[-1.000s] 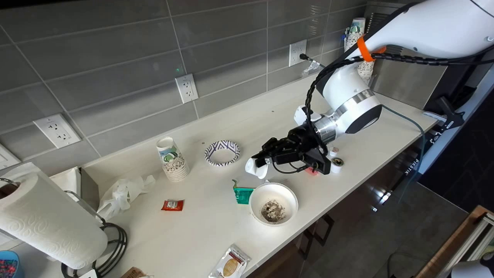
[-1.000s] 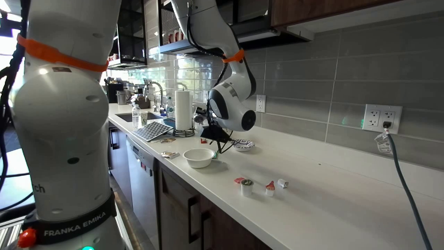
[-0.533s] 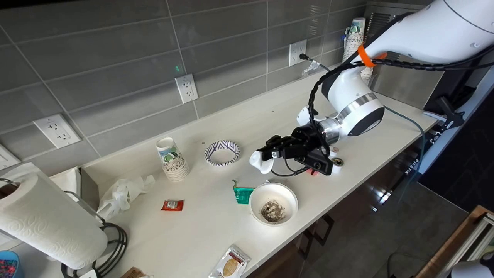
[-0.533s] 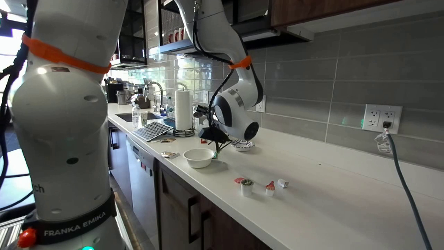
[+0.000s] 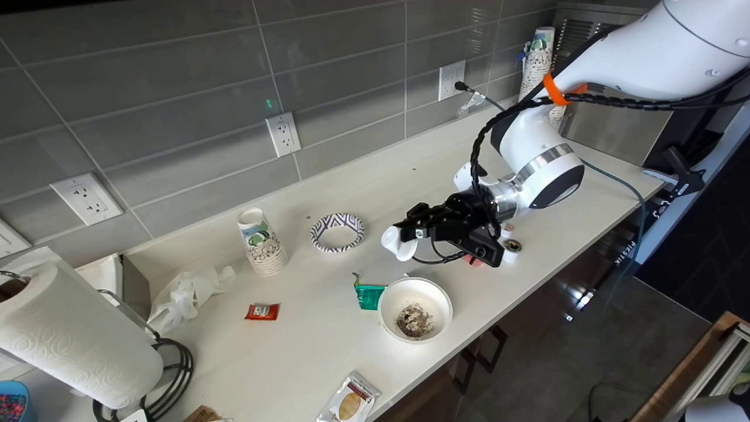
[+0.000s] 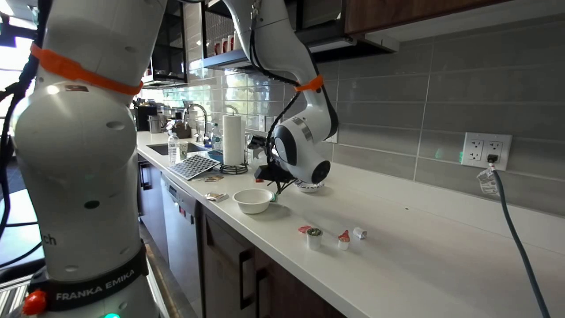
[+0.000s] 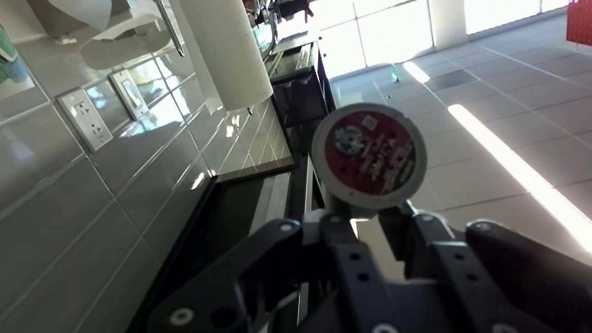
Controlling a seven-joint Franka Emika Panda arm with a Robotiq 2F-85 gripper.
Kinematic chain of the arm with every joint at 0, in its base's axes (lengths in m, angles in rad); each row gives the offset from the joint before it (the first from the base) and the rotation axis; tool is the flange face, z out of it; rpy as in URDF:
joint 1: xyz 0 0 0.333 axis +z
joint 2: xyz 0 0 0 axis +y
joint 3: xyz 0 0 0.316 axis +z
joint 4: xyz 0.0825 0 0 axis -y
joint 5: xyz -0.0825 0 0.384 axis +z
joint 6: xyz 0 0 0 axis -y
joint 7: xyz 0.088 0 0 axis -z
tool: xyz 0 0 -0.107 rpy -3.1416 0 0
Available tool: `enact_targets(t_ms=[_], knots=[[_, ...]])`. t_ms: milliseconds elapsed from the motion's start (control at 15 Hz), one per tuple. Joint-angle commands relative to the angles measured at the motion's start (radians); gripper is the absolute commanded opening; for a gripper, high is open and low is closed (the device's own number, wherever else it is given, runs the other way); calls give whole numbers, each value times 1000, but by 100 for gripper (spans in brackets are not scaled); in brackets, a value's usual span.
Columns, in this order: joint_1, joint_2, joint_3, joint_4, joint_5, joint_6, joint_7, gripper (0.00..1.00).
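Shifting toward one o'clock in an exterior view, gripping a white pod point(image 5: 398, 244) twelve o'clock from the bowl point(image 5: 417, 291).

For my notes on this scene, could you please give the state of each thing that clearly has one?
Tool: shut on the white pod
White pod: held aloft, labelled lid on
White bowl: upright, crumbly contents inside
Patterned bowl: upright
Paper cups: stacked
Paper towel roll: upright
Power cord: plugged in
Dark-topped cup: upright
Red-topped cup: upright
Small white cup: seemingly tipped over
Red packet: lying flat
Green packet: seemingly torn
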Motion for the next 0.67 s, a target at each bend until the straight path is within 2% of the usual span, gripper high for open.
enact_targets(t_ms=[0,67,133,200,267,333,400,533,600], knots=[[8,0,-9,-2,30,9,-32,6],[-10,15,-6,8,12,-83,-18,6],[12,-16,-16,-9,39,34,-61,6],[13,-16,-19,-6,27,42,-64,6],[-12,6,-14,3,7,-66,-38,6],[-16,7,-14,3,11,-90,-41,6],[3,-12,-21,-9,28,-7,-62,6],[-18,17,-18,8,-5,-126,-35,6],[-9,8,-22,2,4,-87,-50,6]])
